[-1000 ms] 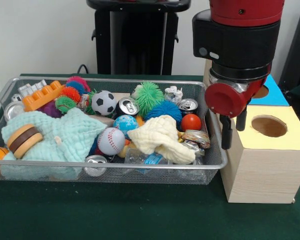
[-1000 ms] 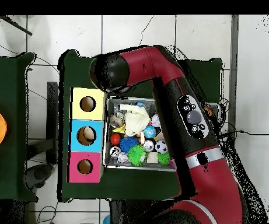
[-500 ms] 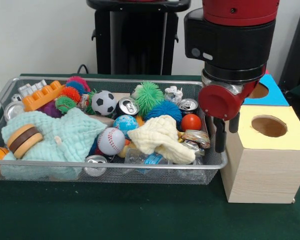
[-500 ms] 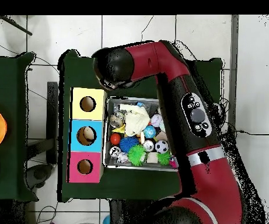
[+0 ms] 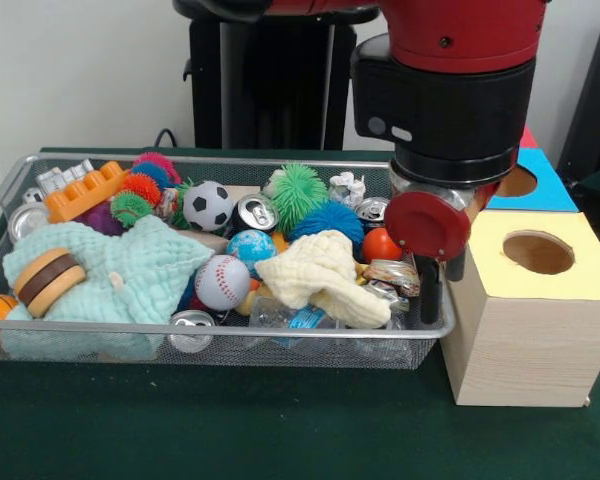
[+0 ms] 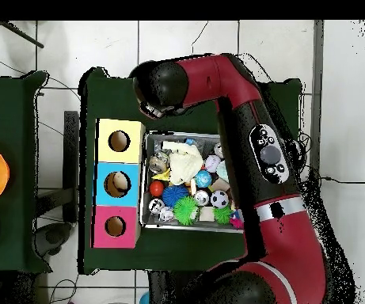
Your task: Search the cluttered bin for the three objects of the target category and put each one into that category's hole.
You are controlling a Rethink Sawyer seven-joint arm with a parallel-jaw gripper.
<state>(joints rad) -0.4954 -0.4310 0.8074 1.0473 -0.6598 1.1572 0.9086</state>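
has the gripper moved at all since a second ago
Yes. In the front view the gripper has shifted left, away from the yellow box and over the wire bin's right end, beside the red ball.

The bin (image 5: 420, 330) was packed edge to edge with balls, cans and cloths. The pincer (image 5: 435, 290) hung at its wall beside the yellow box (image 5: 525, 330), leaving little room.
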